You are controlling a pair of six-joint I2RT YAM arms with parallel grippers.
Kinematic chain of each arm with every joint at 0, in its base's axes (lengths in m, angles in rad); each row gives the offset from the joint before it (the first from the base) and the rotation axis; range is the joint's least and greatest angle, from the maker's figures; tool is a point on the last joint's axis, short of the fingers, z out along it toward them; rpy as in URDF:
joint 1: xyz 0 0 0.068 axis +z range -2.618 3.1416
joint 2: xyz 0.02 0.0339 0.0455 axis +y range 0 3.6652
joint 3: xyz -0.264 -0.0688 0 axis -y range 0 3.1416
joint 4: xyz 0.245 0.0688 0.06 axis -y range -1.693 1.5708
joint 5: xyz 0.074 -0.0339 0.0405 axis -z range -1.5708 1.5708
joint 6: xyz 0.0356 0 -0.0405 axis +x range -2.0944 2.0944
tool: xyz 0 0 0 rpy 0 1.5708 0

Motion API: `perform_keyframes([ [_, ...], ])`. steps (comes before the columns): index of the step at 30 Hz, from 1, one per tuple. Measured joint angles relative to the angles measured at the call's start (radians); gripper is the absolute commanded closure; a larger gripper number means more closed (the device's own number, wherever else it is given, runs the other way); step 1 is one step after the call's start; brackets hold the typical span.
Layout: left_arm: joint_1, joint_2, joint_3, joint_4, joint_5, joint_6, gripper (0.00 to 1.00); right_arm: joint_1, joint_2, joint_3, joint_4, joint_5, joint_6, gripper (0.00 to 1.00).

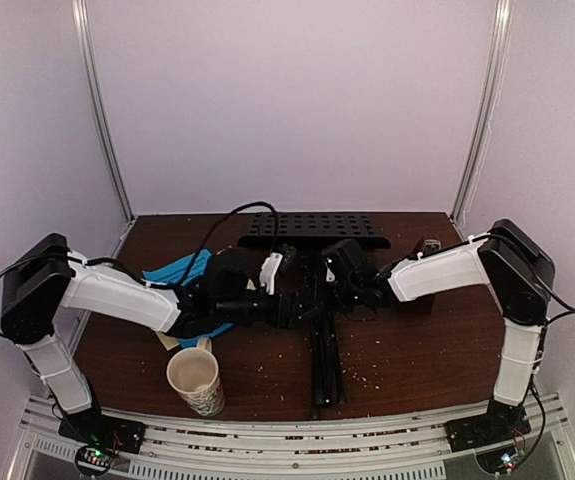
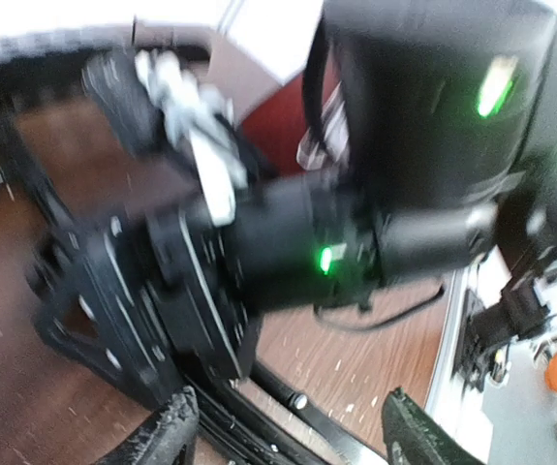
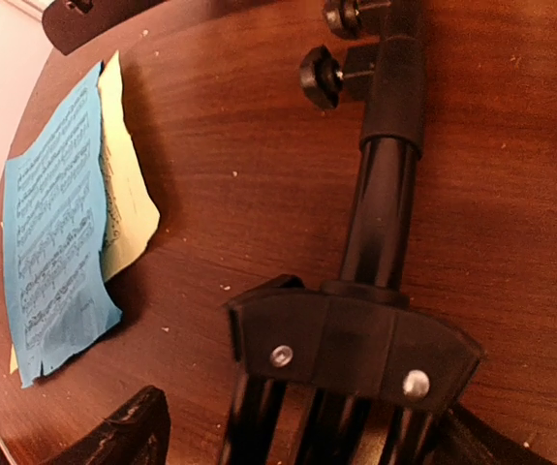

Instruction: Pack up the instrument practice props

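- A cream patterned mug (image 1: 195, 380) stands upright at the near left of the brown table (image 1: 417, 350), just beside the left forearm; its pattern is too small to read
- The left gripper (image 2: 293, 441) hangs low over the middle of the table with its jaws spread wide; the two black fingers (image 2: 167, 436) sit at the bottom edge of its wrist view and clasp nothing
- Between and beyond those fingers lie the black legs and hub of the music stand (image 1: 322, 350), with the right arm's wrist (image 2: 423, 145) close above them, showing small green lights
- The right gripper (image 3: 297, 448) is also spread wide, one finger (image 3: 113, 436) on each side of the stand's folded legs below the leg hub; whether either finger touches the stand, I cannot tell
- The stand lies flat on the table, its pole running from the near edge towards the back, and its perforated desk (image 1: 312, 230) lies across the far edge
- A blue sheet (image 3: 55, 223) lies on a pale yellow sheet (image 3: 128, 194) to the left of the pole, apart from it; both carry printed music staves, with no words legible
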Motion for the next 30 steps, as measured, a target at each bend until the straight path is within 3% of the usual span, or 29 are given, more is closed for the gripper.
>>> perform_keyframes([
  [5, 0.032, -0.09, 0.001, -0.01, -0.055, 0.045, 0.26, 0.003, -0.057, 0.0, -0.043, 0.054, -0.049, 0.0],
  [9, 0.064, -0.124, 0.011, -0.048, -0.081, 0.082, 0.24, 0.0, -0.113, 0.001, -0.056, 0.112, -0.084, 0.0],
  [16, 0.18, -0.248, 0.045, -0.217, -0.146, 0.206, 0.08, -0.01, -0.27, 0.01, -0.142, 0.185, -0.158, 0.0],
  [19, 0.318, -0.343, 0.046, -0.266, -0.165, 0.249, 0.07, -0.058, -0.398, 0.018, -0.17, 0.19, -0.203, 0.0],
  [23, 0.637, -0.447, 0.026, -0.291, -0.157, 0.272, 0.07, -0.217, -0.533, 0.035, -0.184, 0.192, -0.259, 0.0],
  [27, 0.933, -0.515, -0.082, -0.29, -0.111, 0.265, 0.07, -0.445, -0.601, 0.023, -0.207, 0.175, -0.306, 0.0],
  [30, 1.08, -0.55, -0.183, -0.283, -0.09, 0.262, 0.05, -0.631, -0.635, -0.04, -0.196, 0.122, -0.311, 0.0],
])
